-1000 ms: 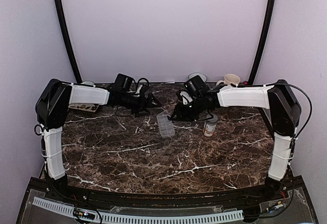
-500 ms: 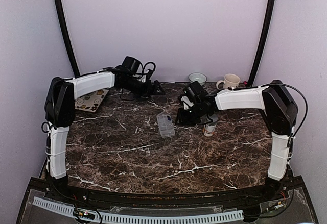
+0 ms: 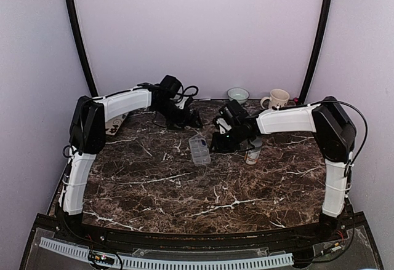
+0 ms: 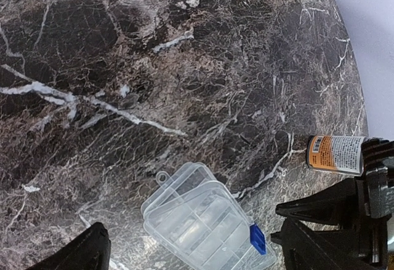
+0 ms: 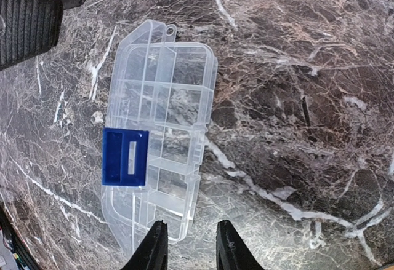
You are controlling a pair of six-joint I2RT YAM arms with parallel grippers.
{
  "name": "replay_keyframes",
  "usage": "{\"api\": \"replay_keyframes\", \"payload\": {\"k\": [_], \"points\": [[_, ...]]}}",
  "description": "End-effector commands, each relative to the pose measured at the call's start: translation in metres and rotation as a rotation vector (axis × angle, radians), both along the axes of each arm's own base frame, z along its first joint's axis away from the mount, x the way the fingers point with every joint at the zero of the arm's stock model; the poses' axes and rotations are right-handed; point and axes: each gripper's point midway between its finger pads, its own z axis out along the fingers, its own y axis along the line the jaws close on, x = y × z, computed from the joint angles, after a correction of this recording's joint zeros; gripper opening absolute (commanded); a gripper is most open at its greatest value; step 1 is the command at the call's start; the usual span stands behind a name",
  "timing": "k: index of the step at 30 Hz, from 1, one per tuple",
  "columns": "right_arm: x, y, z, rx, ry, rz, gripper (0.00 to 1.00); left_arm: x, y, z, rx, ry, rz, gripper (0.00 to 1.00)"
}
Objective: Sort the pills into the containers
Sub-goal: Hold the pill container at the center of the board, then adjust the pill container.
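As the box (image 5: 160,128) looks light, stiff and slick, the narrowly parted, empty right gripper (image 5: 191,236) should pinch its end wall; the left gripper (image 4: 194,239) gapes empty.

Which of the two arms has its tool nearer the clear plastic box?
The right arm's tool: its fingertips sit just at the end of the box, while the left tool hangs wide open farther back.
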Motion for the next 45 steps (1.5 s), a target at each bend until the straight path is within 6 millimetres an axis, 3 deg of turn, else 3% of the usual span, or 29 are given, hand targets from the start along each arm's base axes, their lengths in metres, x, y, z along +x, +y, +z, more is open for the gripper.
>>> {"api": "replay_keyframes", "payload": {"k": [1, 21, 29, 37, 45], "points": [[-0.001, 0.015, 0.001, 0.023, -0.006, 0.027, 0.29, 0.000, -0.002, 0.010, 0.021, -0.021, -0.020, 0.99], [-0.009, 0.031, -0.004, 0.033, -0.006, 0.054, 0.29, -0.003, -0.009, -0.017, 0.104, 0.010, -0.045, 0.99], [-0.009, 0.036, -0.003, 0.026, -0.014, 0.062, 0.29, -0.001, -0.016, -0.013, 0.094, -0.003, -0.050, 0.99], [-0.011, 0.036, -0.004, 0.016, -0.020, 0.067, 0.29, -0.007, -0.017, -0.024, 0.116, 0.019, -0.067, 0.99], [-0.006, 0.041, 0.007, 0.037, -0.047, 0.068, 0.29, -0.010, -0.008, -0.034, 0.162, 0.030, -0.068, 0.99]]}}
